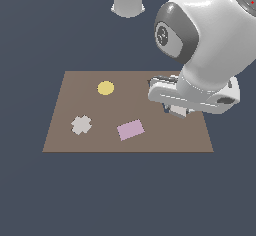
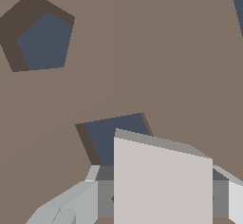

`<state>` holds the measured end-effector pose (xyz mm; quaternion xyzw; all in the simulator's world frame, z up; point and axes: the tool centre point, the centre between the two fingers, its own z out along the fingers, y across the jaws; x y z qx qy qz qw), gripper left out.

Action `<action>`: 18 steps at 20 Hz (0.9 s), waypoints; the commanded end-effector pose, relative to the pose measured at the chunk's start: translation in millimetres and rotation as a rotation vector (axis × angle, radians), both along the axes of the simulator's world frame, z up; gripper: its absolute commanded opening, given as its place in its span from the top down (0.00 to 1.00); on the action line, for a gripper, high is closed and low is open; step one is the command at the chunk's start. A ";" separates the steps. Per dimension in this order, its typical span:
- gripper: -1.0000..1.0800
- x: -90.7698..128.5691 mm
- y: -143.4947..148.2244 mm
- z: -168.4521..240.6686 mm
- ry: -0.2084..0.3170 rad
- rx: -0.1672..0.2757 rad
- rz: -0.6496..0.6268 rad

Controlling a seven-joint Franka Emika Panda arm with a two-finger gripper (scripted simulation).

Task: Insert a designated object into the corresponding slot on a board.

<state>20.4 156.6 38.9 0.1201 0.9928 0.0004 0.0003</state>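
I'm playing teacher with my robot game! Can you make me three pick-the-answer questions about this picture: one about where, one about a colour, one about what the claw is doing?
1. Where is the grey square block?
A. on the yellow circle
B. in the claw, near the square hole
C. off the board

2. What colour is the circle?
A. yellow
B. green
C. blue

3. What is the claw doing?
A. open and empty
B. holding the block
C. holding the cross

Answers: 1 B, the wrist view shows the block just by the hole. 2 A, it looks yellow on the brown board. 3 B, fingers flank the block.
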 end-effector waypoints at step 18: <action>1.00 -15.7 -14.6 1.4 0.000 -0.001 0.387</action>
